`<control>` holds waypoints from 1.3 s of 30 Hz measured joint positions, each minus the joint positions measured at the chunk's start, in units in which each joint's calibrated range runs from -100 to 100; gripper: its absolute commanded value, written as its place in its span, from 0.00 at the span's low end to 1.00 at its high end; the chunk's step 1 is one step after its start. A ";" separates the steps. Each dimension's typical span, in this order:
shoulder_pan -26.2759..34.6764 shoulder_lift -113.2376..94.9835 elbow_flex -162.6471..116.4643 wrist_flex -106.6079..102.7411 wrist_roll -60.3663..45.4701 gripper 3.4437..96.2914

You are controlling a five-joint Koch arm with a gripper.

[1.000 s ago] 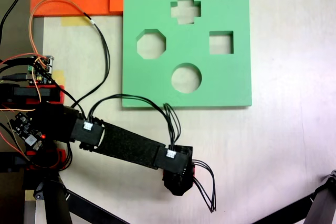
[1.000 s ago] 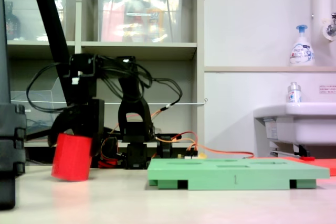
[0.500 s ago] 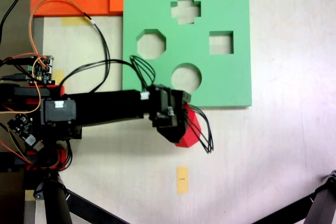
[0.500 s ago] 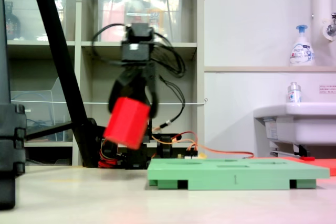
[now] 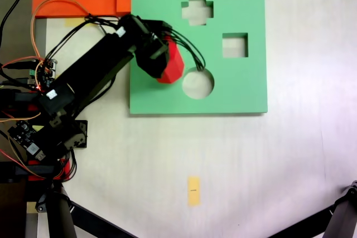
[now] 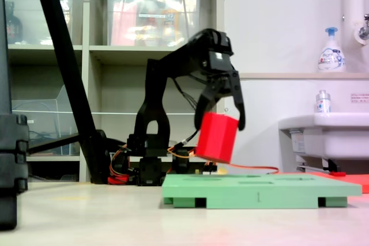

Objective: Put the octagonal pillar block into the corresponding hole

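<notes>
Low in the second exterior view, the green foam board (image 6: 262, 190) is lying flat on the table, nearest the camera. Just behind and above it, the gripper (image 6: 221, 120) is pinching the octagonal pillar block (image 6: 217, 137) between its two dark fingers, holding it tilted and clear of the board's top.

In the first exterior view, the octagonal pillar block (image 5: 170, 62) is hanging left of the frame's centre, over the board (image 5: 245, 90), beside the round cutout (image 5: 199, 83). The corresponding hole is lying under the gripper (image 5: 159, 54) and cannot be seen here.

To do this step well, the arm is probably needing to level the block first, so its eight sides are meeting the hole's edges squarely, then to lower it slowly; a tilted foam corner is likely to catch on the rim.

Farther up the first exterior view, the cross cutout (image 5: 197, 9) and square cutout (image 5: 235, 45) are showing plainly. The block's top face is partly visible in the first exterior view.
</notes>
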 measured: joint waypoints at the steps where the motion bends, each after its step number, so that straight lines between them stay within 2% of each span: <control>1: 0.54 0.55 0.00 0.00 0.63 0.44; 9: 3.47 6.02 0.00 1.76 4.54 0.45; 29: 5.71 14.64 0.59 10.18 5.42 0.46; 39: 5.96 17.37 0.69 10.18 -1.17 0.46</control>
